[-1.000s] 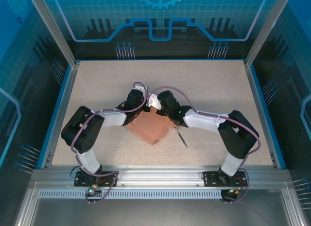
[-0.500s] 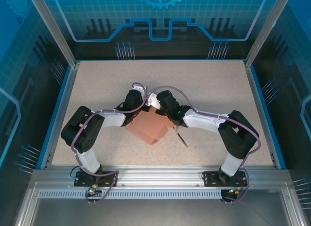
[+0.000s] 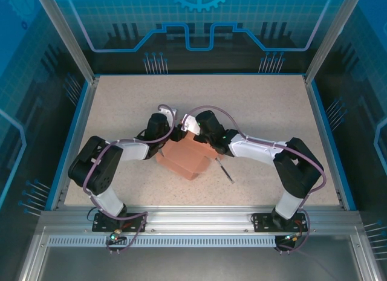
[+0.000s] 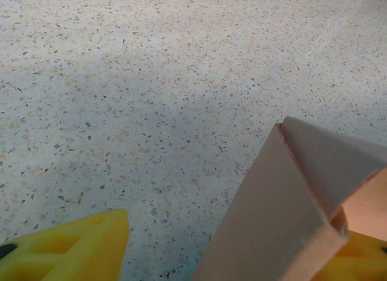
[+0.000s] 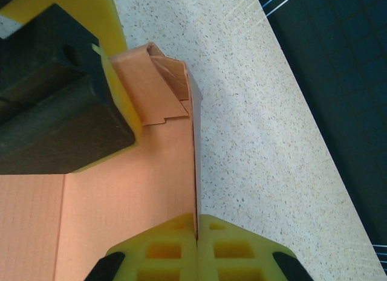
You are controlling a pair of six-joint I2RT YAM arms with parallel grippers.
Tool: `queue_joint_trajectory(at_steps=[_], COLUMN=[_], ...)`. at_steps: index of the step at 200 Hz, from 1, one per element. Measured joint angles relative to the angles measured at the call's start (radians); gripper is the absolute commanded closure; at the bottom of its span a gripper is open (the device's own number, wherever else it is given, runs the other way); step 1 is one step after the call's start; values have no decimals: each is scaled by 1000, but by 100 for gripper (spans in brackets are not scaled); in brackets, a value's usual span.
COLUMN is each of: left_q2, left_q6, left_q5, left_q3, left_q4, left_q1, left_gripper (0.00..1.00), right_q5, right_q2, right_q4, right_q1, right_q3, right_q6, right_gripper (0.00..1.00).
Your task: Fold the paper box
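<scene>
Reaching in from the left with the left gripper (image 3: 176, 136), holding its yellow fingers (image 4: 66, 248) wide apart, gripping nothing, with a folded cardboard edge leaning by the right-hand one in the left wrist view. Finding the paper box (image 3: 186, 160) near the table's middle, just in front of both wrists, half-formed and sitting cornerwise to the table edges. Pointing one corner at the near rail and turning the raised, flapped end toward the far side; not managing to tell the long axis from above. Pinching one thin upright wall of it in the right gripper (image 5: 196, 235), pads pressed together on the cardboard. Noting a thin dark stick (image 3: 225, 172) just right of the box. Resting all this on a speckled beige table (image 3: 272, 106), edged in blue, with an aluminium rail (image 3: 193, 217) in front and glowing blue panels (image 3: 199, 21) behind.
</scene>
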Motion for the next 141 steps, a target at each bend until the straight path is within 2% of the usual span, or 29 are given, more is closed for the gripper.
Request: queue_joint_trajectory(at_steps=[47,104,141], left_q2=[-2,-7,-17], left_q6=[12,26,29], left_q5=[70,92,113], left_q3=[-14,-19,-43], left_q4=[-2,-20,-23], left_q1=[2,2,8], left_gripper=[29,39,30], right_q5=[-7,-25,-48], right_q2=[0,0,-7], right_q4=[-15,-20,-32], right_q1=[-7,-14,-29], right_q3=[13,13,13], right_q6=[-4,-10,-15], right_gripper=[100,100,100])
